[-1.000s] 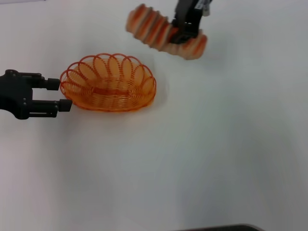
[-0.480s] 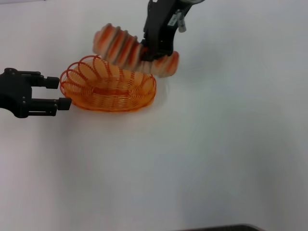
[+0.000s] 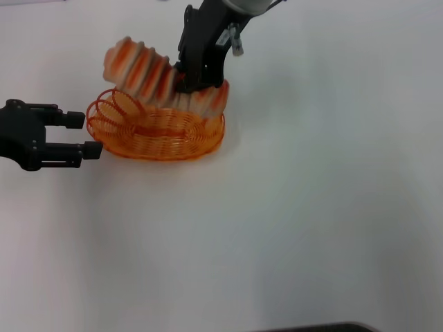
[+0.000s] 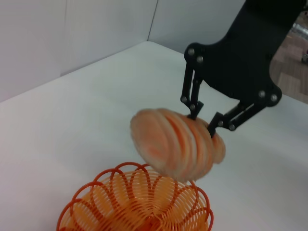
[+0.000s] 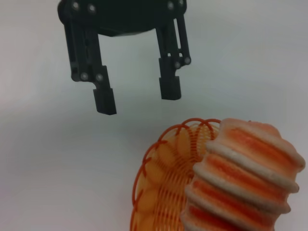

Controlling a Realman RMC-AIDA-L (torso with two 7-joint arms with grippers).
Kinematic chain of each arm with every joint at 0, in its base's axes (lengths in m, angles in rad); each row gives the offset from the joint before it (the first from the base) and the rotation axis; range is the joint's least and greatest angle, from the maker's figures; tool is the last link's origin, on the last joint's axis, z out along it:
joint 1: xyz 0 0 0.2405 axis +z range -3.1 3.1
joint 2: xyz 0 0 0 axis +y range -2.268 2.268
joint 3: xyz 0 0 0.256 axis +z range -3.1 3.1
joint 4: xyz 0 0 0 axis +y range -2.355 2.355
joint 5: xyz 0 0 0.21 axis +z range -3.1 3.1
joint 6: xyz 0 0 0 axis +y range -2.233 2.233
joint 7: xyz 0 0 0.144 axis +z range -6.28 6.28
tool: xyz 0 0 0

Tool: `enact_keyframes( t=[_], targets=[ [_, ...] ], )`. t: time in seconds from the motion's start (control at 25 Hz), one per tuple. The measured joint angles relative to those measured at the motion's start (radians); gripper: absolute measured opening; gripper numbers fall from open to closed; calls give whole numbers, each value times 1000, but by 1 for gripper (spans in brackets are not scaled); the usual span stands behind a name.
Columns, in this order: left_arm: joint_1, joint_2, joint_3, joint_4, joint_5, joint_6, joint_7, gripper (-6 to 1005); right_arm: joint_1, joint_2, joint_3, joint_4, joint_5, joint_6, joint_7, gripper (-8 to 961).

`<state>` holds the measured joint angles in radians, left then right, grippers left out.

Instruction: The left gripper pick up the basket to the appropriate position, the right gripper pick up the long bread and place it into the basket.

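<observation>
In the upper middle, the right gripper (image 3: 185,81) grasps the long bread (image 3: 163,79) above the basket (image 3: 156,131); at left, the left gripper (image 3: 84,136) has released fingers.

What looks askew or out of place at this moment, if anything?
Only the long bread looks askew: clamped in the right gripper, it hangs tilted over the basket, one end dipping toward the bowl, the other raised above the rim. The left gripper sits open beside the basket, apart. Nothing spilled or damaged.

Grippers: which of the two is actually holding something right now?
The right gripper: its fingers are clamped on the long bread, tilted over the basket. The left gripper sits open beside the basket's end, holding nothing.
</observation>
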<state>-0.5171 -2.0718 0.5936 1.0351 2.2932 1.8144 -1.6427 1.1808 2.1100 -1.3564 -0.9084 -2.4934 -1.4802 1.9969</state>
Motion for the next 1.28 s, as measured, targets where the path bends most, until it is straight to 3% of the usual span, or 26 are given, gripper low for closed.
enact_keyframes(
  t=[0.48, 0.68, 1.08, 1.2, 1.28],
  targets=[
    [-1, 1, 0, -1, 1, -1, 0, 690, -24, -3, -43, 8, 41, 34, 0, 184],
    [-2, 2, 0, -1, 1, -1, 0, 690, -30, -7, -43, 8, 62, 50, -3, 277],
    [-1, 1, 2, -1, 2, -3, 4, 691, -52, -11, -27, 5, 91, 93, -1, 632],
    [-1, 0, 2, -1, 4, -3, 4, 690, -74, -17, 34, -1, 126, 121, -6, 734],
    [-1, 0, 1, -1, 3, -6, 4, 690, -93, -23, 116, -5, 167, 126, -23, 734]
  ],
)
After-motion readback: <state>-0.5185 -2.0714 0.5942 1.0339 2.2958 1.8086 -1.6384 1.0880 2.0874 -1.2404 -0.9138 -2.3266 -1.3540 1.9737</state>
